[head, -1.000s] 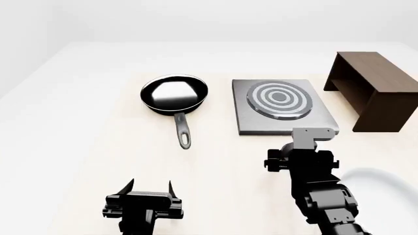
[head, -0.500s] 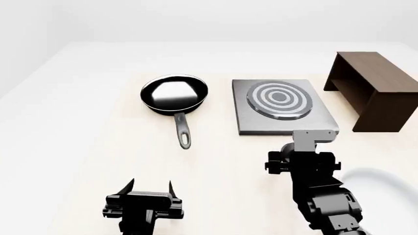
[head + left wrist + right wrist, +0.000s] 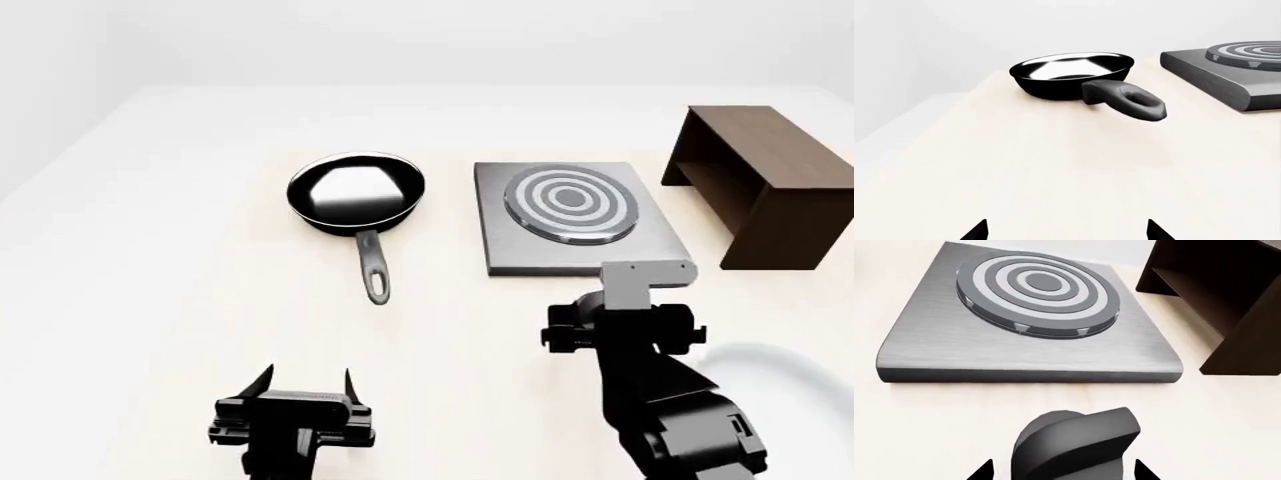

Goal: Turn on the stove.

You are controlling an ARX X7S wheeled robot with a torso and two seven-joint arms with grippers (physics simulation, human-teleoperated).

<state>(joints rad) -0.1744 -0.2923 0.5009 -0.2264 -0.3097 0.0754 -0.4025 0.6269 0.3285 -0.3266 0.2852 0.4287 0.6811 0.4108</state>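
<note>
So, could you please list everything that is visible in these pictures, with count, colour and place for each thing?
frying pan: one, black with a shiny inside, on the table left of the stove, handle toward the robot.
stove: one, grey square hotplate with a ringed burner, at centre right of the table.
knob: one, black, round with a ridge, on the table in front of the stove, between the right gripper's fingertips.
shelf: one, dark brown, box-like, right of the stove.
table: one, pale cream, under everything.
left gripper: one, black, open, low over the near table, holding nothing.
right gripper: one, black, open around the knob; contact cannot be told.
</note>
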